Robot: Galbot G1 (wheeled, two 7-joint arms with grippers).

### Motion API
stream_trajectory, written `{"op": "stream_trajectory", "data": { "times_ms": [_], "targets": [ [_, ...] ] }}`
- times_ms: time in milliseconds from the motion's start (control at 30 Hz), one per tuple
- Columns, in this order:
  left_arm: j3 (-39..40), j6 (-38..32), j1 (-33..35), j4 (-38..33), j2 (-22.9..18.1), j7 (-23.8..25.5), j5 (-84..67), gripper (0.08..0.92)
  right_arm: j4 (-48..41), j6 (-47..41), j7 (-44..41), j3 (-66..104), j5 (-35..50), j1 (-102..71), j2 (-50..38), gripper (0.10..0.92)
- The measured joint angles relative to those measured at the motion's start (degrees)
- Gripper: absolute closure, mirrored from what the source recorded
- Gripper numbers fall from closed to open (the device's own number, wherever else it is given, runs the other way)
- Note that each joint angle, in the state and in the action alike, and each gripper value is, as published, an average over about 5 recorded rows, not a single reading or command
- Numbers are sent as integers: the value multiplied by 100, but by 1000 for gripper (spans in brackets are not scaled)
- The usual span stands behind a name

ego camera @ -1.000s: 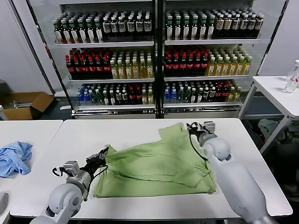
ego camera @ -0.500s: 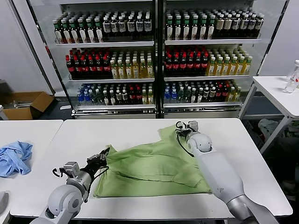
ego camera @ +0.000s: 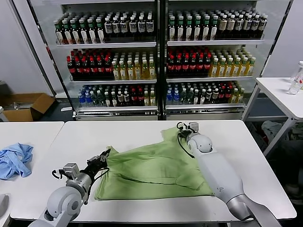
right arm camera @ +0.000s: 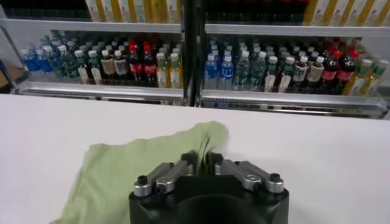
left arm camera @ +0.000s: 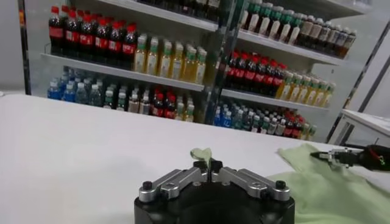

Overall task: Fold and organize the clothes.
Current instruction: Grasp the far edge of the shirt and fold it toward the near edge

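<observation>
Shirt (ego camera: 151, 170) soft, rumpled; both grippers pinching corners

White table (ego camera: 142, 130) carries crumpled light green polo shirt (ego camera: 151, 172), spread across middle. Neighbouring white table (ego camera: 28, 130) at robot's left carries bunched light blue cloth (ego camera: 14, 160).

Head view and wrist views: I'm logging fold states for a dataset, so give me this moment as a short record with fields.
garment: light green polo shirt, partly folded and rumpled on the white table
left gripper: shut on the shirt's left edge
right gripper: closing on a far corner of the shirt, near the table's back edge
other cloth: light blue cloth on the neighbouring table, untouched
background: drinks cooler full of bottles
</observation>
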Motion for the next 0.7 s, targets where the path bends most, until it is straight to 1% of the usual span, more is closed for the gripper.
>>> {"op": "stream_trajectory", "data": {
  "times_ms": [100, 333, 700],
  "targets": [
    [-14, -26, -14, 3, 3, 0, -37, 914, 184, 83, 22, 48, 92, -68, -72, 919],
    [-77, -53, 34, -69, 36, 2, -125, 914, 969, 188, 104, 228, 333, -364, -333, 919],
    [-149, -21, 305, -304, 41, -1, -95, 914, 2948, 176, 252, 881, 465, -1734, -956, 919]
  ]
}}
